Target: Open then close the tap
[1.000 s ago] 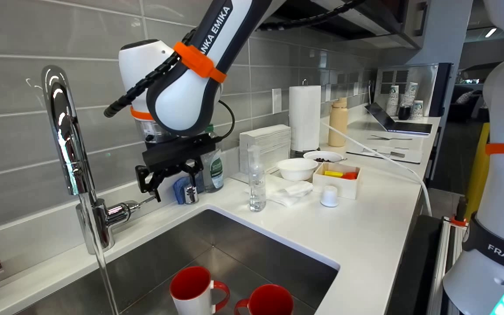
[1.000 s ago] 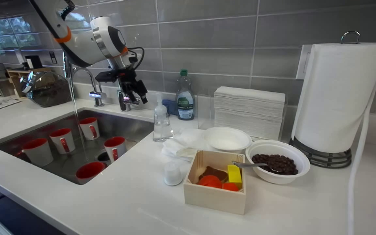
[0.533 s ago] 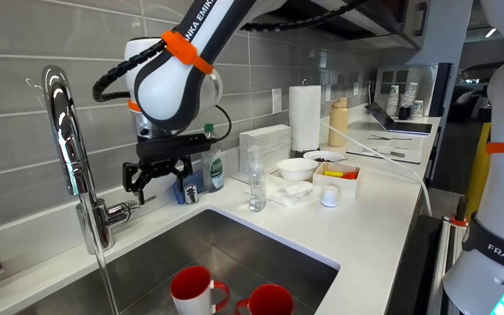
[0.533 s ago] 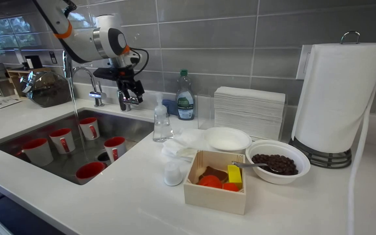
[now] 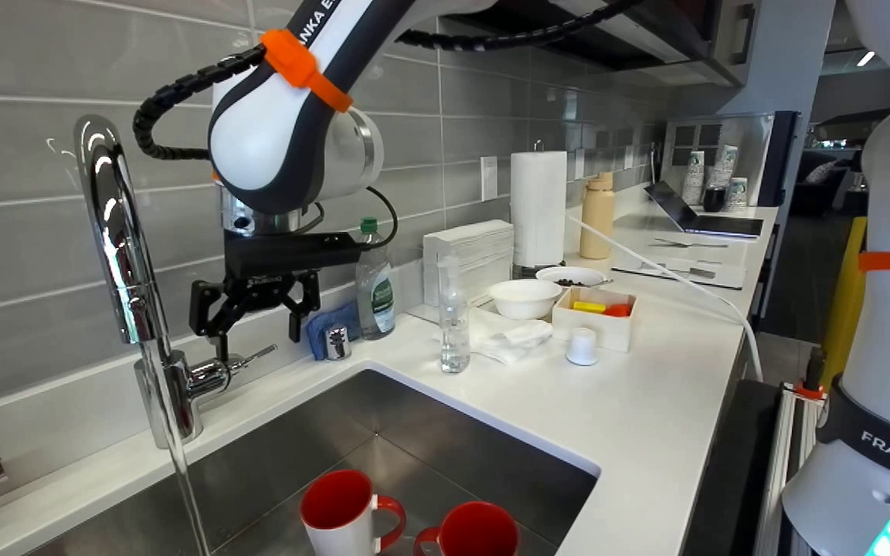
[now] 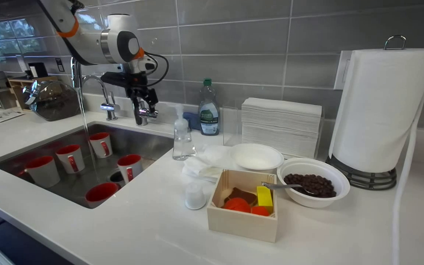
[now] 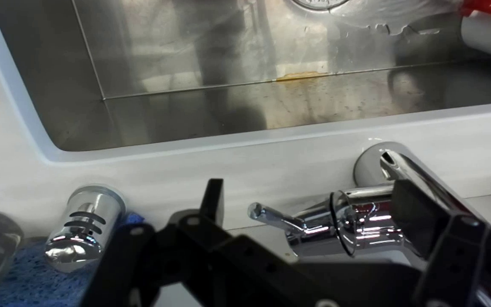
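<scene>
"Tap [image 5: 138, 309] running, I see. What's new?"

"In an exterior view, the gripper [image 5: 258, 338] has slid sideways toward the tap and sits less tilted; the tap stands just beside and partly below it. The water [image 5: 174, 448] runs as it did a second ago."

"Go on."

"In an exterior view, the arm [image 6: 98, 46] has shifted too, hiding part of the tap. In the wrist view, the fingers [image 7: 214, 202] stand wide apart, gripping nothing, with the lever [image 7: 276, 217] between them; whether either touches the tap, I can't tell."

"Meaning?"

"Opening looks done. Straddling the lever suits closing: probably a push on it next, the risk being to slip past it."
</scene>
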### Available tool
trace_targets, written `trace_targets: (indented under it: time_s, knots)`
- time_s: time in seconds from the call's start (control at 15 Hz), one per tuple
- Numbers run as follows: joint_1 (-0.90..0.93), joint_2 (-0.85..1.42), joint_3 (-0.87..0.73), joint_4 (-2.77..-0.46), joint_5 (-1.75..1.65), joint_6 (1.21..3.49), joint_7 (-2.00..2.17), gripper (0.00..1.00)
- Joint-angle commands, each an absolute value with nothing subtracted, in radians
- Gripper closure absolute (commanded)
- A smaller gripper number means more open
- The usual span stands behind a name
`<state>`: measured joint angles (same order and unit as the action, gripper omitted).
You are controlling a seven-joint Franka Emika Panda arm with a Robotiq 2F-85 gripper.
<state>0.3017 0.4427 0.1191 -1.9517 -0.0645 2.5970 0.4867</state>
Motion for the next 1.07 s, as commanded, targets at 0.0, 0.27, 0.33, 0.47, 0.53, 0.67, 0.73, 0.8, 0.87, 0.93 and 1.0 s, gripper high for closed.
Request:
trace_targets:
  time_s: [0.0,0.27,0.33,0.47,0.53,0.67,0.73,0.8,0.87,0.93,1.0]
  knots:
    - [0.315,0.44,0.103,-1.95,-0.048,2.593,0.463,0.0]
    - [0.311,0.439,0.104,-1.947,-0.048,2.591,0.449,0.0]
    - [0.311,0.439,0.104,-1.947,-0.048,2.59,0.448,0.0]
    - [0.278,0.449,0.137,-1.93,0.003,2.539,0.378,0.0]
    - [0.256,0.45,0.16,-1.929,0.038,2.525,0.325,0.0]
    - [0.217,0.455,0.198,-1.918,0.105,2.469,0.217,0.0]
    - [0.21,0.457,0.199,-1.913,0.118,2.443,0.192,0.0]
    - [0.204,0.457,0.199,-1.908,0.126,2.421,0.167,0.0]
    - [0.197,0.459,0.2,-1.901,0.133,2.402,0.144,0.0]
    - [0.192,0.463,0.197,-1.892,0.136,2.394,0.125,0.0]
    - [0.188,0.467,0.194,-1.886,0.137,2.391,0.111,0.0]
